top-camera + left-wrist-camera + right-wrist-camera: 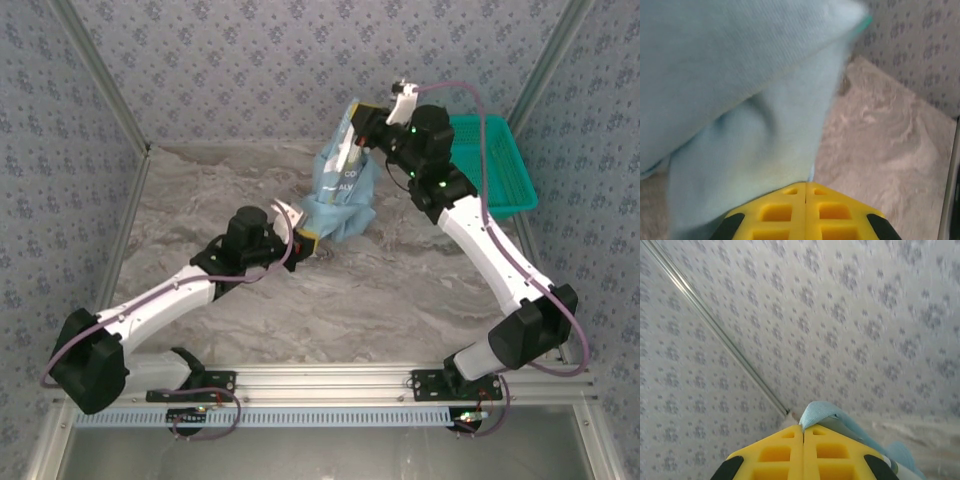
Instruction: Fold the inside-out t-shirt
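1. I find the soft light-blue cotton t-shirt (342,195) bunched and hanging in the air between the two arms, above the far middle of the grey marble-patterned table (380,290).
2. The right gripper (362,122) is raised at the top of the garment. On its wrist camera the yellow fingers (775,455) are pressed together, with a fold of blue cloth pinched and sticking out at their tips.
3. The left gripper (306,238) sits lower, at the bottom left corner of the t-shirt. On its wrist camera the yellow fingers (780,212) meet along a closed seam and the cloth runs right down into their tips; I read this as a pinch on the lower edge.
4. White lettering shows on the cloth from the top camera, but I cannot read it in full.
5. A teal plastic mesh basket (500,170) stands at the far right of the table, behind the right arm and apart from the t-shirt.
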Robot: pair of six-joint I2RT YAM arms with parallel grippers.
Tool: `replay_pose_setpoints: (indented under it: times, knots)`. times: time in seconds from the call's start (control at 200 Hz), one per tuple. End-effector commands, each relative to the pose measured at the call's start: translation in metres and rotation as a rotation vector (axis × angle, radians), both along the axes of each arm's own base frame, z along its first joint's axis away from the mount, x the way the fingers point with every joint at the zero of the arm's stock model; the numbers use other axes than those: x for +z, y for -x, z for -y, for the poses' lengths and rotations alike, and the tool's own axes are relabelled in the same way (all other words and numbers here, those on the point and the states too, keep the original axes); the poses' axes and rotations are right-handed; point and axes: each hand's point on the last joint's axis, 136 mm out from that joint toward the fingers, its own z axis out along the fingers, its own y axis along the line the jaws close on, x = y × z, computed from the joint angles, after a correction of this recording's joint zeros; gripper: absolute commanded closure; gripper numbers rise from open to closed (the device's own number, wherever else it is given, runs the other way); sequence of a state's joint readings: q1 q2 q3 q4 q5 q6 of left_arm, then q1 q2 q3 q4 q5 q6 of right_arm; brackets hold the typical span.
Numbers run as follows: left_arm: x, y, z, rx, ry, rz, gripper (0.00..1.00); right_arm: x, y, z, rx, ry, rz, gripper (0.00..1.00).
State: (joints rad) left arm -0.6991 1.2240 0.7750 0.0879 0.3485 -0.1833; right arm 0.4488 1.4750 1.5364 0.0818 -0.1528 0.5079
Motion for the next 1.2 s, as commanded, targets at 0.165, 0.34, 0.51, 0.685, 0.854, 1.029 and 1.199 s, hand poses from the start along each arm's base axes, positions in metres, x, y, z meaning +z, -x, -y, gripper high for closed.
replay_pose_setpoints:
  times: [0.165,0.34,0.51,0.685,0.854,1.029,1.199]
  knots:
    - [-0.099,0.021,-0.038,0.103,-0.288,-0.242,0.99,0.103,0.027,0.036,-0.096,-0.027,0.243,1.0]
    - [-0.043,0.019,-0.016,0.03,-0.119,-0.143,0.65,0.091,0.026,0.023,-0.054,-0.005,0.213,1.0]
    - [0.065,-0.004,0.0,0.072,0.139,0.079,0.41,0.062,0.029,0.005,-0.013,0.024,0.143,1.0]
    - [0.1,-0.046,0.014,0.208,0.144,0.138,0.27,0.044,0.033,-0.011,0.024,0.028,0.107,1.0]
    - [0.061,-0.073,0.035,0.236,0.004,0.034,0.41,0.045,0.033,-0.015,0.031,0.016,0.102,1.0]
    - [-0.04,-0.05,0.008,0.254,-0.156,-0.058,0.71,0.081,0.031,-0.006,0.017,-0.023,0.169,1.0]
    - [-0.095,-0.037,-0.027,0.327,-0.303,-0.108,0.77,0.109,0.035,-0.002,0.0,-0.049,0.242,1.0]
